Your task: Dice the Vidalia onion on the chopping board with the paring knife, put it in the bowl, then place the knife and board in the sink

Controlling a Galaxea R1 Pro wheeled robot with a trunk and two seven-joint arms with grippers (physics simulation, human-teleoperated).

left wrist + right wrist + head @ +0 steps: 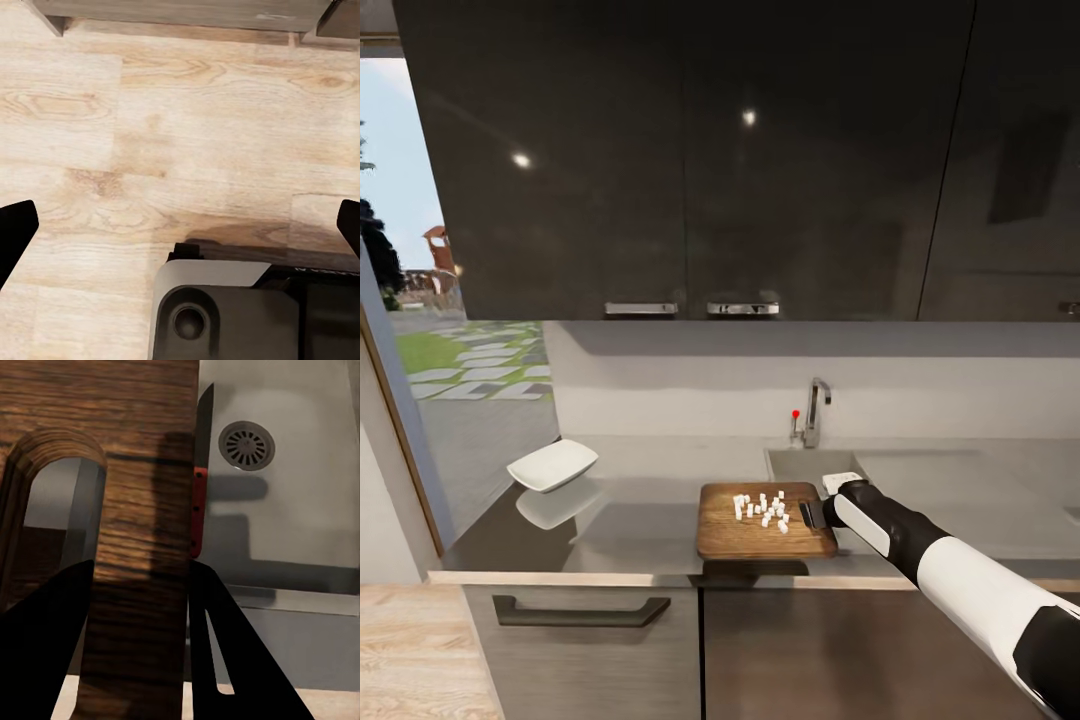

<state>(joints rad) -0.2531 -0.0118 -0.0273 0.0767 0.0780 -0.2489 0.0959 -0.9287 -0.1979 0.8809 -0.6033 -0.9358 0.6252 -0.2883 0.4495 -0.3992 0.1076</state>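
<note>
The chopping board (732, 537) is held up above the countertop's (630, 510) front edge with the diced onion (762, 508), the Vidalia onion cut into white cubes, scattered on its far half. My right gripper (812, 514) is at the board's right end; in the right wrist view the gripper (139, 570) is shut on the chopping board (135, 495), on the strip beside its handle slot (56, 510). The paring knife (198, 510) lies in the sink (300, 510) near the drain (247, 444). The white bowl (552, 465) sits at the countertop's left end. My left gripper (180, 225) hangs open over the floor.
Dark upper cabinets (690, 160) hang over the counter, and a chrome tap (816, 408) with a red knob stands behind the sink (800, 466). Left of the counter is a doorway (420, 330) to the outdoors. The wooden floor (187, 135) and the robot's base (240, 307) lie below.
</note>
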